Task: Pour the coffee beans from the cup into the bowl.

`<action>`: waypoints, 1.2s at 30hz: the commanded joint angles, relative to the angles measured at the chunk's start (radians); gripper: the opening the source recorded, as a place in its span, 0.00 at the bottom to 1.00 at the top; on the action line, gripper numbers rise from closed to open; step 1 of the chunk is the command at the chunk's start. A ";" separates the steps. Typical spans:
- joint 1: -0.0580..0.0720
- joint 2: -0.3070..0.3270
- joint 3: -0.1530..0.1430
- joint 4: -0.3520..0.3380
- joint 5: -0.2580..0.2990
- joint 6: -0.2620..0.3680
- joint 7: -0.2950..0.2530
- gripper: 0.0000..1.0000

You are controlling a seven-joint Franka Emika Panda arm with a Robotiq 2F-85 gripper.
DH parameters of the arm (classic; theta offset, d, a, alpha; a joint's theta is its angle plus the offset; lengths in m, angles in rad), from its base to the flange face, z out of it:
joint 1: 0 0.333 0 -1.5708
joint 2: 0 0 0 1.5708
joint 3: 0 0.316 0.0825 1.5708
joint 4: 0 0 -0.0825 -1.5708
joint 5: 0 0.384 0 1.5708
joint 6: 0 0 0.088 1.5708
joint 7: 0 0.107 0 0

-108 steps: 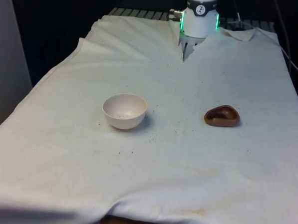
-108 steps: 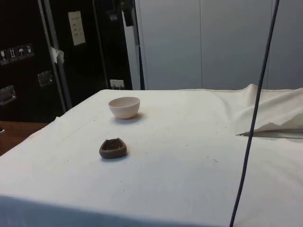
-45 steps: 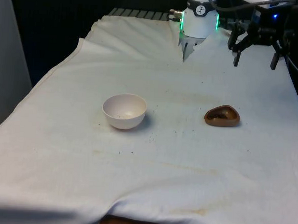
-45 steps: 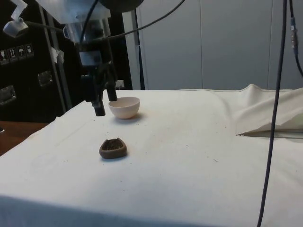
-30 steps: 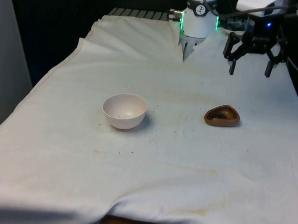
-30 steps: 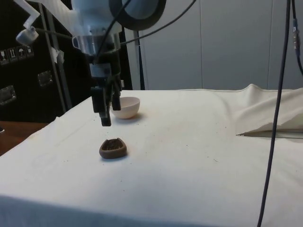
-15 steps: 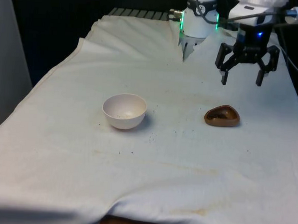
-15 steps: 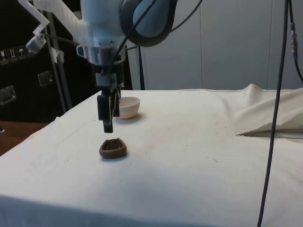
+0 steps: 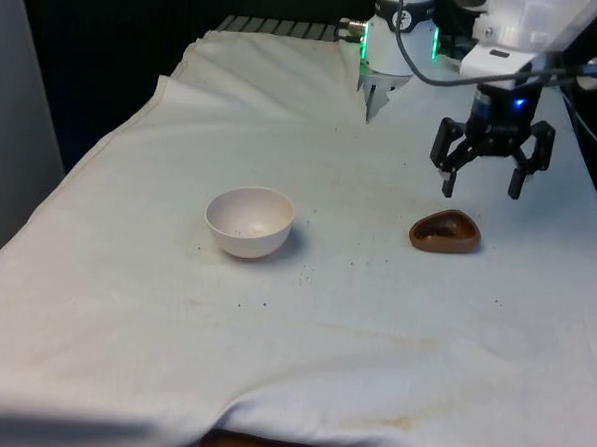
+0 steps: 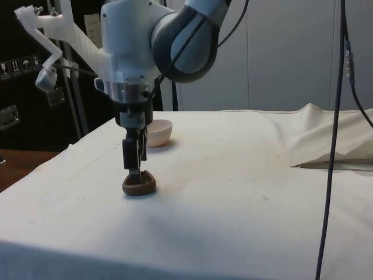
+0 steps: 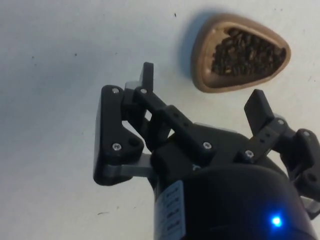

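The white cloth (image 9: 323, 325) covers the whole table and carries scattered dark specks and faint stains. On it you have two items: a brown cup (image 9: 444, 232) holding coffee beans (image 11: 247, 53), and a white bowl (image 9: 250, 221).

The pincer (image 9: 490, 187) hangs above the cloth with its two fingers pointing down and spread wide apart; nothing is held between them. In the wrist view you can confirm the gap: one finger (image 11: 146, 76) and the other finger (image 11: 258, 107) stand well apart, and the cup (image 11: 239, 52) lies just beyond their tips, off the gap's centre line and nearer to the second finger.

In the front view the cup sits just below the pincer and slightly toward the front view's left of it, resting upright on the cloth, not touched by either finger. In the side view the pincer (image 10: 134, 166) lines up directly over the cup (image 10: 139, 184), its tips close to the rim; you cannot tell from that angle whether they touch.

The bowl stands well apart from the pincer, toward the front view's left, beyond the cup. In the side view the bowl (image 10: 158, 133) shows partly behind the pincer's fingers.
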 commanded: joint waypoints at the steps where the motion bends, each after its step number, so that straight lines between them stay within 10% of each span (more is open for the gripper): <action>1: 0.012 0.008 -0.017 0.007 -0.024 0.008 0.020 1.00; 11: 0.016 0.072 -0.024 0.055 -0.085 -0.004 0.072 1.00; 12: 0.000 0.075 -0.007 0.052 -0.074 -0.002 0.058 1.00; 14: 0.022 0.088 -0.023 0.069 -0.111 -0.004 0.101 1.00; 36: 0.025 0.134 -0.014 0.093 -0.207 -0.008 0.181 1.00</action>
